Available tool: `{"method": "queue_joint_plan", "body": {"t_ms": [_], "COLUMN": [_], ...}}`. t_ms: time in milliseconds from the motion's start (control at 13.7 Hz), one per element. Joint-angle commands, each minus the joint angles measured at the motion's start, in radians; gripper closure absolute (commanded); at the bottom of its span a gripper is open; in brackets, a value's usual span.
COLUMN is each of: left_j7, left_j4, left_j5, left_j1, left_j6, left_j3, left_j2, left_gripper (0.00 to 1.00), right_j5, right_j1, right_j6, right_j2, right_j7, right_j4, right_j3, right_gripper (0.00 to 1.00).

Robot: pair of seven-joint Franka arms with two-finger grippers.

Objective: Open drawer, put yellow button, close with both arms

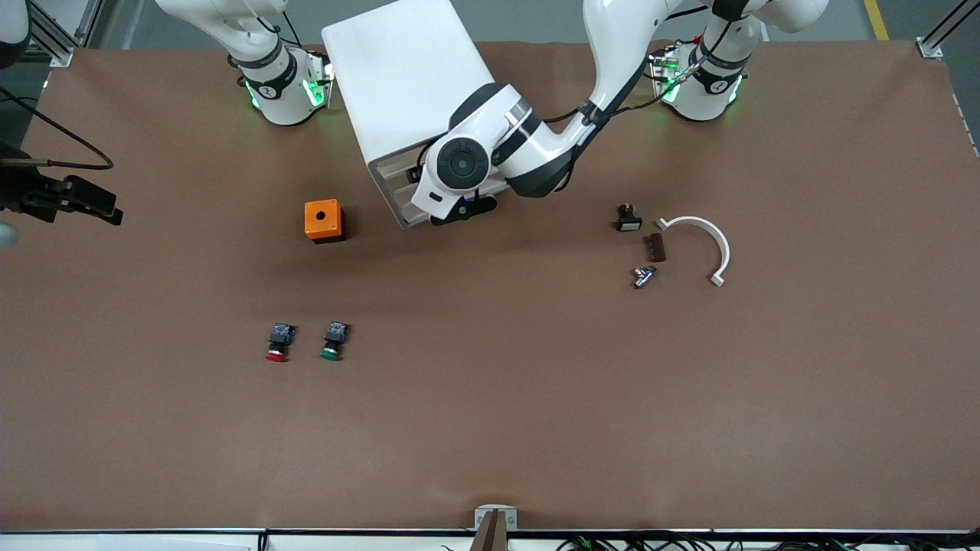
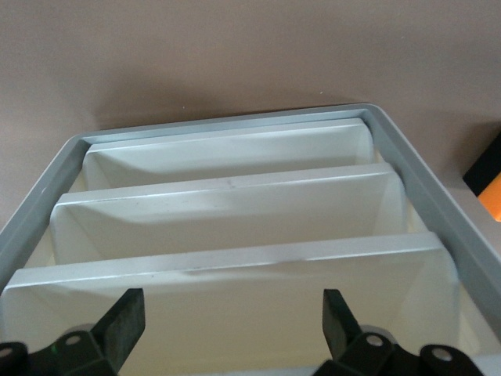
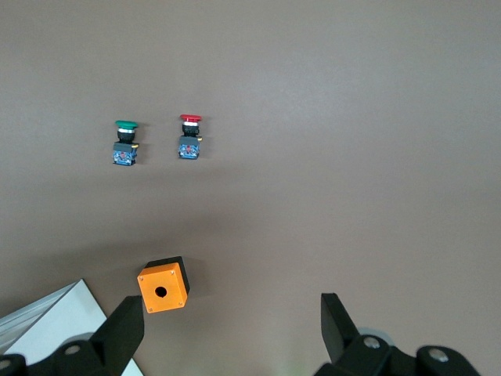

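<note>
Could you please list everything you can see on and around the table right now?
table: one, brown, under everything.
cabinet: one, white, between the arm bases.
box: one, orange with a round hole on top, beside the cabinet toward the right arm's end.
red-capped button: one, nearer the front camera than the box.
green-capped button: one, beside the red-capped one.
curved bracket: one, white, toward the left arm's end.
small parts: three by the bracket, black, brown, metallic.
left gripper: black, open, at the cabinet's front.
right gripper: black, open, high over the table near the box.
</note>
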Motion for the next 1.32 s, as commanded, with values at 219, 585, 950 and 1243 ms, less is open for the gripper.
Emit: {"method": "queue_joint_plan", "body": {"t_ms": [219,585,950,1243], "left_j7": [0.002,0.122,0.373,0.621], "left_j4": [-0.018,-0.007,-0.010,-0.015], "left_j5": [0.106,0.266,0.268,0.353], "left_j1": [0.079,0.232,0.467,0.653], "left_j6": [-0.024,-0.268,-0.427,-0.567], "left_j3": [0.008,0.006,0.006,0.006], "left_j2": [-0.095,-0.225,-0.397,-0.472], "left_gripper": [0.00,0.00,0.00,0.00], "right_j5": [-0.003,-0.003,0.008,0.020], "right_j1": [-0.013,-0.057,-0.052,-0.052], "right_j6": [-0.108,-0.144,-0.101,-0.061], "right_j2": [-0.013,-0.032,-0.073,-0.115], "right_j7": [0.007,0.004,0.004,0.007], "right_j4": [0.023,0.006,-0.003,-0.061], "right_j3": [0.026,0.015,0.018,0.020], "right_gripper": [0.00,0.00,0.00,0.00]}}
